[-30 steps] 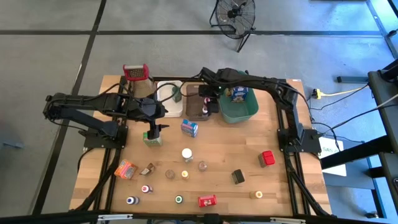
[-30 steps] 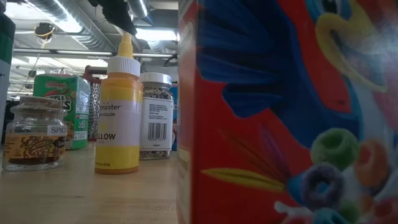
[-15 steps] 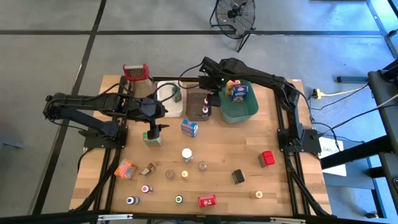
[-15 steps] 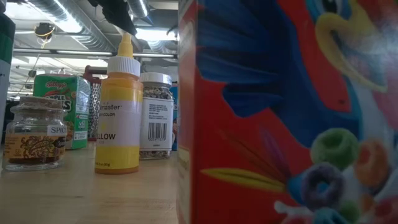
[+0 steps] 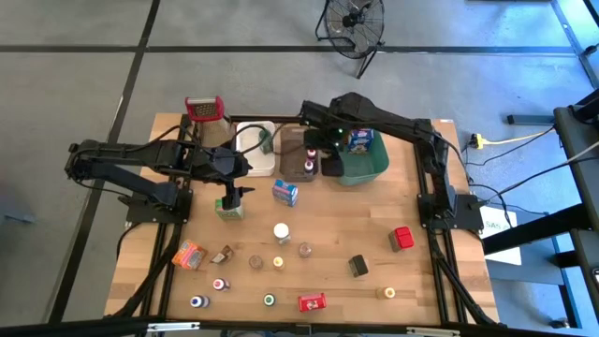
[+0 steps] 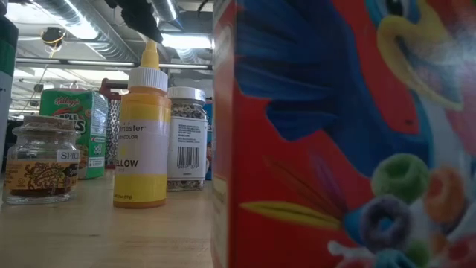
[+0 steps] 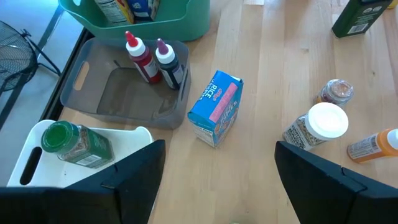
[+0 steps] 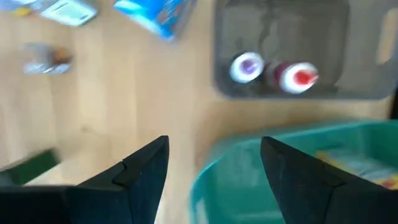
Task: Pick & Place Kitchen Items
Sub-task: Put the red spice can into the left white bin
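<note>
Both grippers empty and spread, right one at the teal bin's edge

The right gripper (image 5: 323, 150) hangs over the near-left rim of the teal bin (image 5: 370, 173), just beside the brown bin (image 5: 292, 161); its fingers (image 8: 143, 171) stand apart with nothing between them. The left gripper (image 5: 232, 199) sits above a green box (image 5: 228, 211) near the table's left-centre, fingers (image 7: 134, 171) also wide and empty.

The three bins crowd the far edge, white bin (image 5: 248, 154) to the left of the brown. Open wood lies between the bins and the scattered kitchen items (image 5: 281, 262) toward the near edge, and a wide bare stretch runs along the right side around a red box (image 5: 402, 238).

A blue carton (image 7: 215, 107) stands upright just in front of the brown bin, its long axis vertical. A green-capped jar (image 7: 78, 142) lies on its side in the white bin, cap toward the bin's handle end.

The left wrist view shows two small bottles (image 7: 155, 59) standing upright in the brown bin, against the wall nearest the blue carton. The low view is mostly blocked by a red cereal box (image 6: 342, 134); beside it stand a yellow bottle (image 6: 143, 134), nozzle up, and a squat spice jar (image 6: 41, 160)
</note>
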